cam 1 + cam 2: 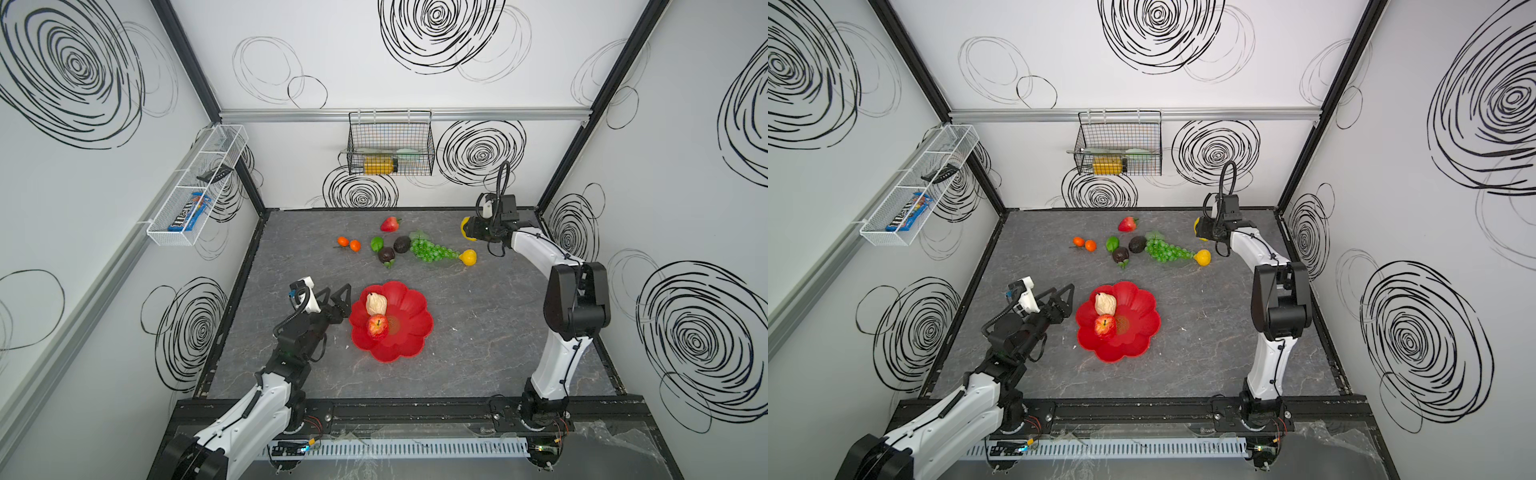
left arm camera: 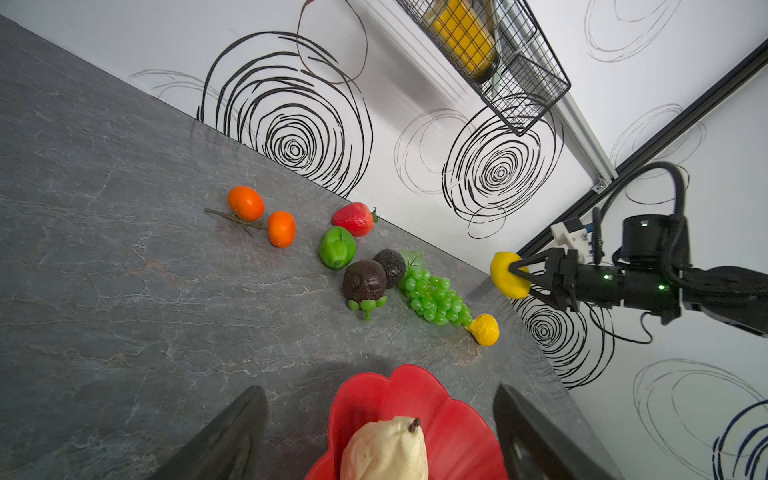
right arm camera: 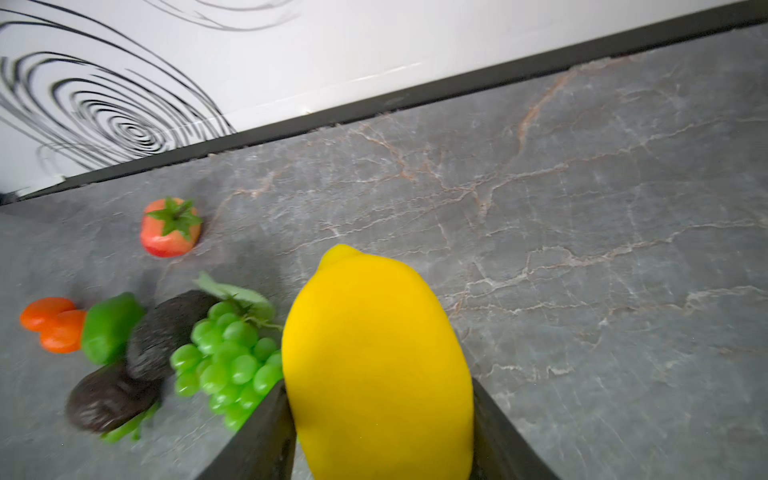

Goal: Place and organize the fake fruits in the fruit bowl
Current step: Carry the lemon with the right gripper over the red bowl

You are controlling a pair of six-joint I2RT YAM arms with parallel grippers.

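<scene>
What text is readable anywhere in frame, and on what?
"m&m's": on the blue candy pack in the white mesh tray, seen in both top views; its smaller print is too blurred to read.
Yellow bottle in the black wire basket: any label is too small to read.
Nothing else shows legible text.

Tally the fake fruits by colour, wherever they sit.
Red: 2, apple, strawberry
Orange: 2, oranges
Green: 2, lime, grapes
Dark: 2, avocado, mangosteen
Yellow: 2, lemon, pear
Cream: 1, lumpy piece
Total: 11
</scene>
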